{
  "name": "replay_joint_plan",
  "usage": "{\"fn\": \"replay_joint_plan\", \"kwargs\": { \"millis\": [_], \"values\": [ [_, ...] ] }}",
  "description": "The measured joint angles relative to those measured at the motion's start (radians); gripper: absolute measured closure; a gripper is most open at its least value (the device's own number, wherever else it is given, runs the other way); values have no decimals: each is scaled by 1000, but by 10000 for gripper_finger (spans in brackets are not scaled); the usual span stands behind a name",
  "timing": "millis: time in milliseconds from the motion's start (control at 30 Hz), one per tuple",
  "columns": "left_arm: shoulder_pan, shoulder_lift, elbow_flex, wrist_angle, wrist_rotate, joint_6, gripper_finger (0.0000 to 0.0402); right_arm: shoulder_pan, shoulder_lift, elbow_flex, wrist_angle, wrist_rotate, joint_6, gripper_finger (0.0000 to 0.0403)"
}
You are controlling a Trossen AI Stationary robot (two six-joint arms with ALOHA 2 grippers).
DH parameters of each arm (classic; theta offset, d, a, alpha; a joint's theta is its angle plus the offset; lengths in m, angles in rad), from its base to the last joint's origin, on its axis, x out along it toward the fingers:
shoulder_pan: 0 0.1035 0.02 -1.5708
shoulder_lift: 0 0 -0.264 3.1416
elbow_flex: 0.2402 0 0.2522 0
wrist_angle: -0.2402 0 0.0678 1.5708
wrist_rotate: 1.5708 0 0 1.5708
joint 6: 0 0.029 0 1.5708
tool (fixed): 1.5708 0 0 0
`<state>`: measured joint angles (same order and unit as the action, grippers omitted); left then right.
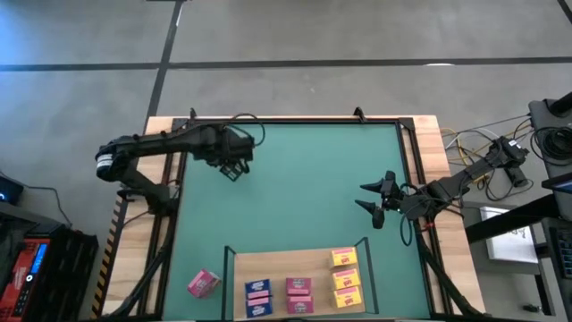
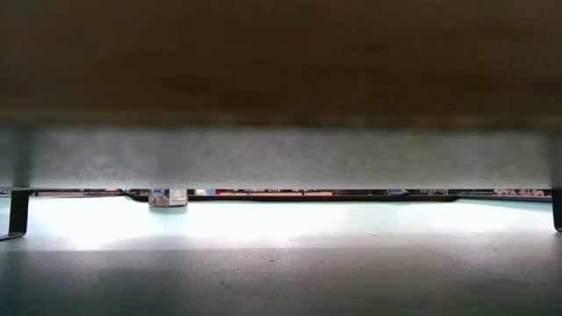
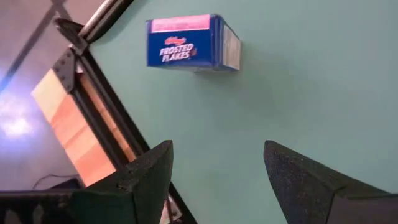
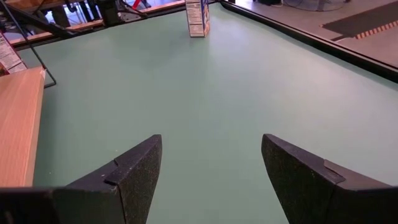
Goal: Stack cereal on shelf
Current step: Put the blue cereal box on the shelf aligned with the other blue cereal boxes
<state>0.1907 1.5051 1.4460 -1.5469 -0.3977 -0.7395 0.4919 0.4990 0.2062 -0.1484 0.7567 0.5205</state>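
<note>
High view has the left pincer [image 1: 234, 167] open, empty, upper left over a blue box [image 3: 189, 42], right pincer [image 1: 375, 200] open too; sloppy descent could knock it over.

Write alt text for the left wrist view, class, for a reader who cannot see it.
A blue Frosted Flakes box with a pink top stands on the green mat, ahead of the left gripper, whose two dark fingers stand apart with nothing between them. The table's wooden edge runs alongside.
</note>
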Motion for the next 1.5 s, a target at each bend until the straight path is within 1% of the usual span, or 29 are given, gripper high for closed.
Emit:
{"fn": "replay_joint_plan", "kwargs": {
  "millis": [100,167,233,333,400,500,567,767,1033,1133,1167,1333,1500],
  "values": [
    [22,10,0,54,10,19,168,0,0,0,0,0,0,138],
    [33,13,0,60,9,-28,168,0,0,0,0,0,0,138],
    [40,13,0,64,-11,-162,168,0,0,0,0,0,0,138],
    [47,13,0,63,-55,-425,168,0,0,0,0,0,0,138],
    [50,13,0,64,-62,-561,168,0,0,0,0,0,0,138],
    [49,13,0,67,-48,-706,168,0,0,0,0,0,0,138],
    [49,13,0,65,-30,-783,168,0,0,0,0,0,0,138],
    [54,13,0,77,-29,-997,168,0,0,0,0,0,0,138],
    [89,13,0,78,-27,-1121,168,0,0,0,0,0,0,138],
    [104,13,0,81,52,-1233,168,0,0,0,0,0,0,138],
    [111,13,0,86,62,-1252,168,0,0,0,0,0,0,138],
    [181,13,0,97,74,-1230,168,0,0,0,0,0,0,138],
    [256,27,-1,114,162,-1198,168,0,0,0,0,0,0,138]
  ]
}}
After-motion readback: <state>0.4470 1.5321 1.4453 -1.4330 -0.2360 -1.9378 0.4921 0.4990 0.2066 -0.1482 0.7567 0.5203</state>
